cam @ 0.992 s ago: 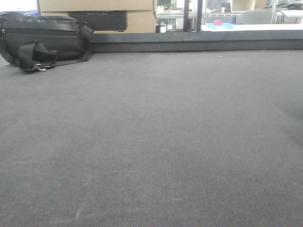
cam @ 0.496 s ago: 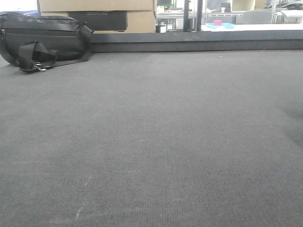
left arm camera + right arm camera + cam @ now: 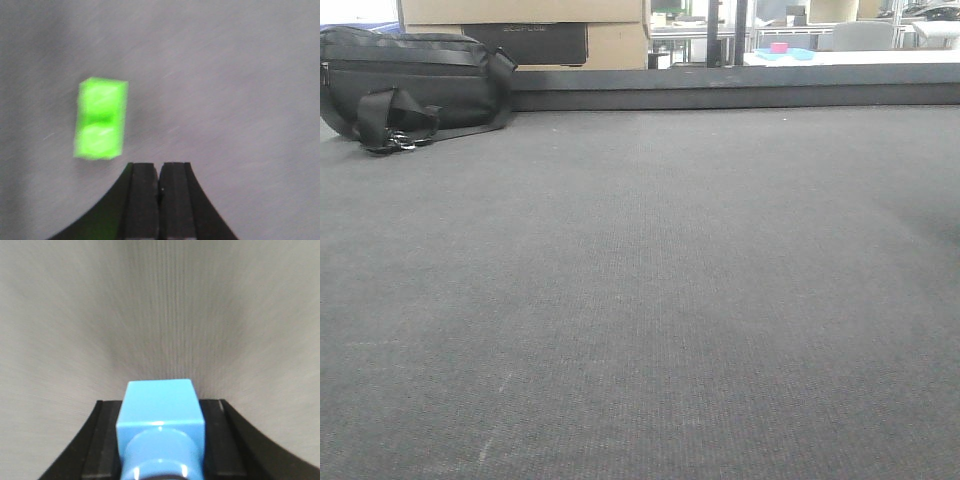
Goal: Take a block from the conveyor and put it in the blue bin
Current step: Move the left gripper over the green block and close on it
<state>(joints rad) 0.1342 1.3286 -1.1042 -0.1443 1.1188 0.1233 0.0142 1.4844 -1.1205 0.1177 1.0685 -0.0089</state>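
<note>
Our right claw [image 3: 161, 407] has its jaws parted just as wide as the blue block [image 3: 160, 427] and clamps it from both sides. The block fills the gap between them, its round stud turned towards the camera. Beyond that claw we see only the grey weave of the conveyor [image 3: 160, 315], streaked and blurred.

Our left claw [image 3: 159, 197] is pressed together, finger against finger, with nothing between. Ahead of it and off to its left, apart from the tips, a green block [image 3: 100, 119] lies on the conveyor with two studs up, untouched.

We judge the grab done for the blue block, and the placing is left. The blue bin shows in neither wrist view, so we cannot say where it lies from either claw. The front view shows neither claw, only the conveyor running to its low rail and a black bag [image 3: 415, 85] at the far left. The green block is a later pick, and the left claw must spread first.
</note>
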